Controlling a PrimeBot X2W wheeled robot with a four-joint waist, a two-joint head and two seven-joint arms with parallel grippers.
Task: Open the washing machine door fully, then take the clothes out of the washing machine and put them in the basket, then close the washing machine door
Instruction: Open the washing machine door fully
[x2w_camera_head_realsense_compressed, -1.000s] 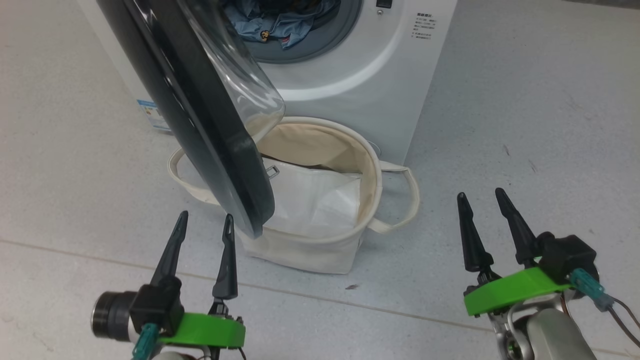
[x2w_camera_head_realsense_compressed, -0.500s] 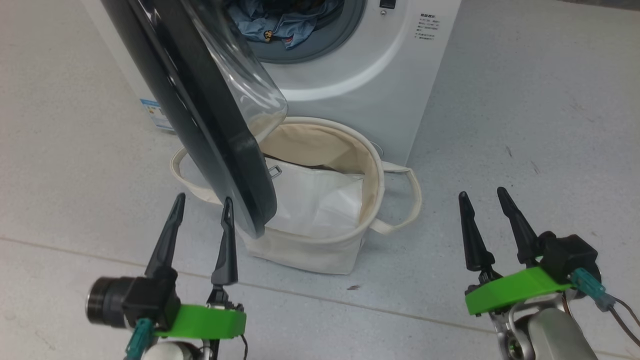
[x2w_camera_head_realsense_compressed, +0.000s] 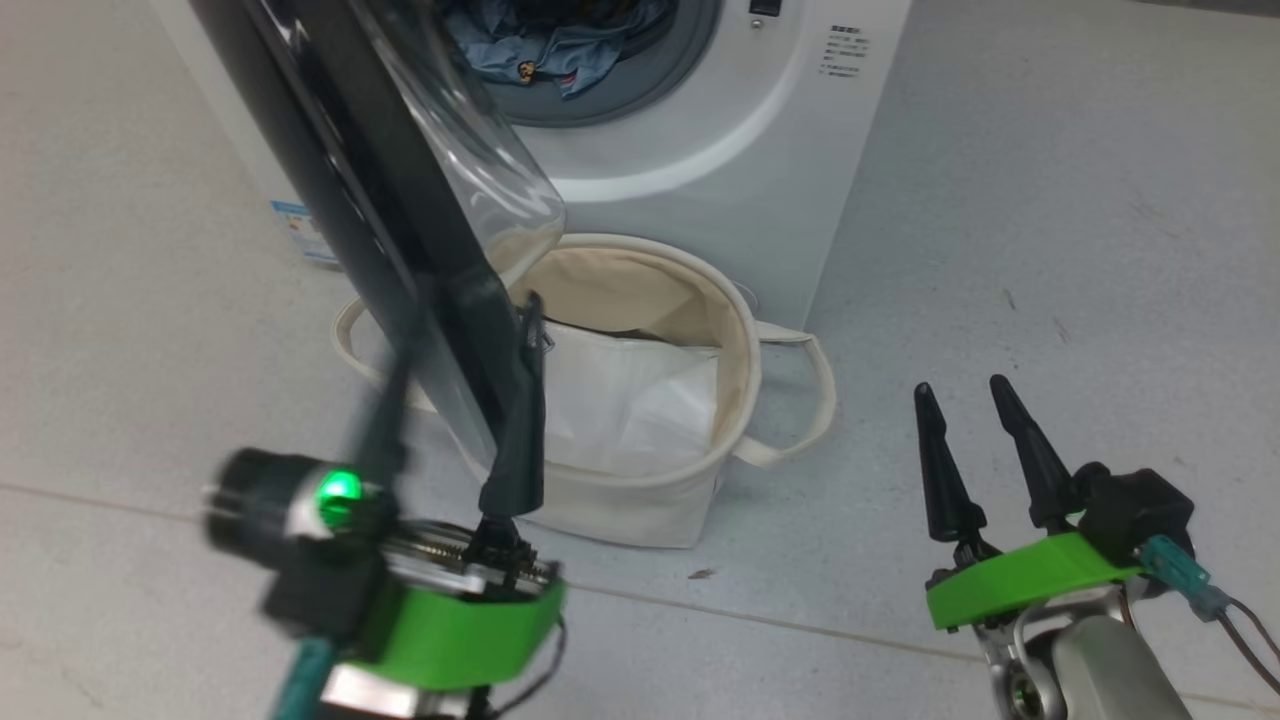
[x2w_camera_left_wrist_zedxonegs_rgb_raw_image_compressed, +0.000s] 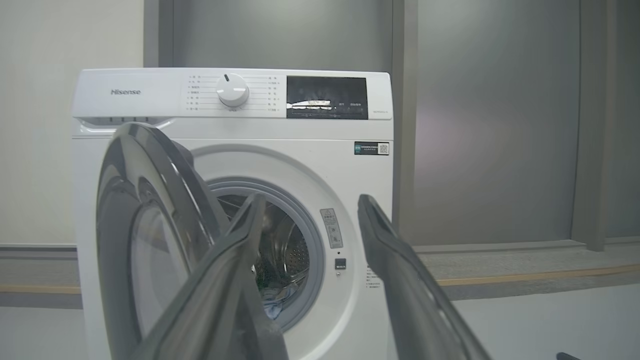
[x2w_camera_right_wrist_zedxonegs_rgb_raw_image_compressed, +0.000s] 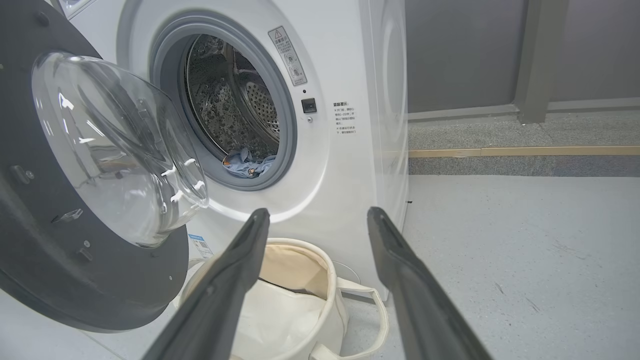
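Flanking the lower rim of the door (x2w_camera_head_realsense_compressed: 400, 200), the left claw (x2w_camera_head_realsense_compressed: 472, 300) stands wide, likely set to swing it fully open; the door hangs half-open above the basket (x2w_camera_head_realsense_compressed: 745, 340). Clothes (x2w_camera_head_realsense_compressed: 560, 45) lie in the drum (x2w_camera_right_wrist_zedxonegs_rgb_raw_image_compressed: 235, 100). The right claw (x2w_camera_head_realsense_compressed: 958, 385) hovers wide.

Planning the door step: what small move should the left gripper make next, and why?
Probably close the left gripper on the rim of the washing machine door: it stands only half open, overhanging the basket, with the clothes in the drum.
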